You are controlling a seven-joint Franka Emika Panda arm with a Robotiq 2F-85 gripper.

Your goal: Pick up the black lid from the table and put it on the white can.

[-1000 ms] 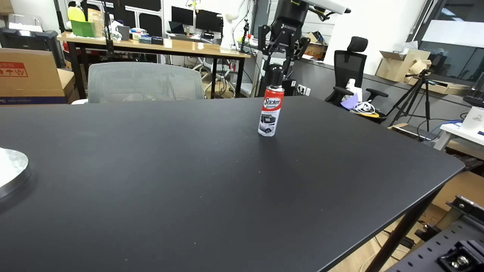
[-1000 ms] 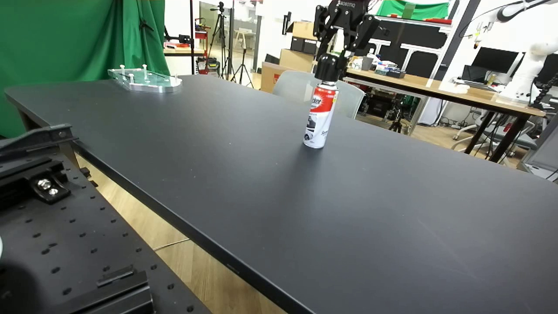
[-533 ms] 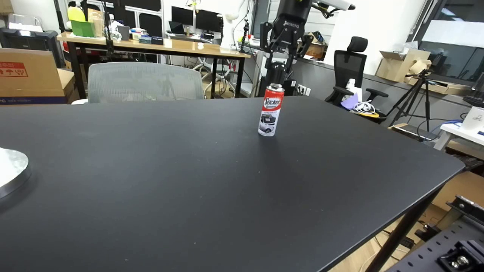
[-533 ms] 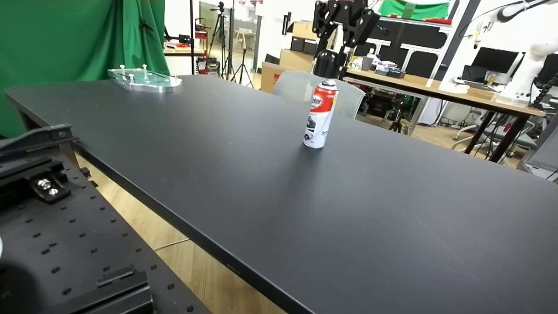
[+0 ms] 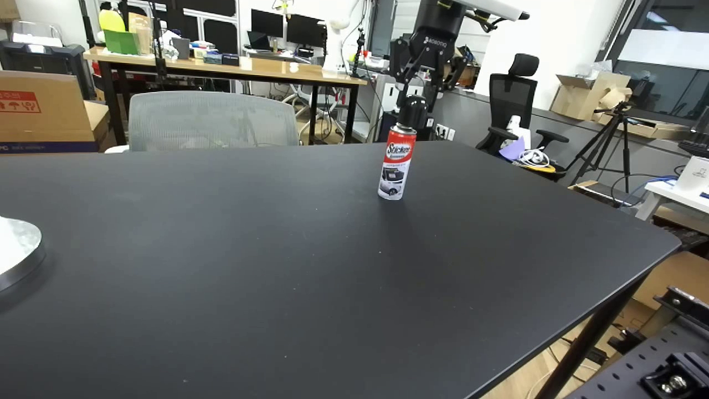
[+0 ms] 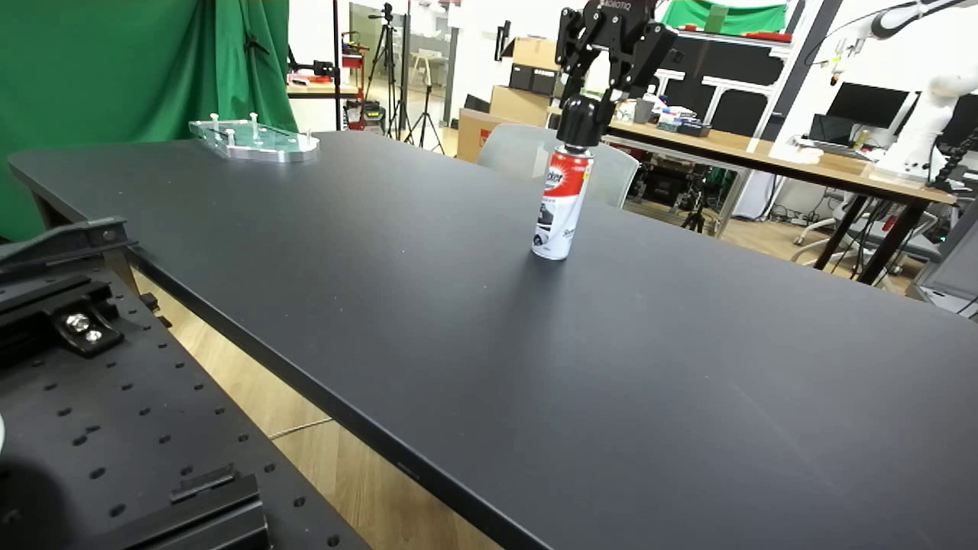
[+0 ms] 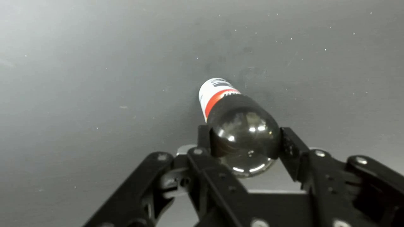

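The white can (image 5: pixel 395 166) with its red band stands on the black table (image 5: pixel 249 249), as both exterior views show (image 6: pixel 561 202). My gripper (image 7: pixel 245 138) is shut on the black lid (image 5: pixel 412 113), one finger on each side of it. The lid hangs at the can's top. In an exterior view it sits off-centre to the right of the can; it looks about in line in an exterior view (image 6: pixel 581 122). I cannot tell whether lid and can touch. In the wrist view the lid (image 7: pixel 244 123) hides the can's top; the can's white side (image 7: pixel 213 88) shows beyond it.
A clear plate with pegs (image 6: pixel 256 141) lies at the table's far end. A grey chair (image 5: pixel 213 122) stands behind the table. A perforated black mount (image 6: pixel 153 428) is beside the table's edge.
The gripper and lid rose slightly off the can's top, then came down and moved right in both exterior views. The can has not moved. The gripper has stayed shut on the lid.
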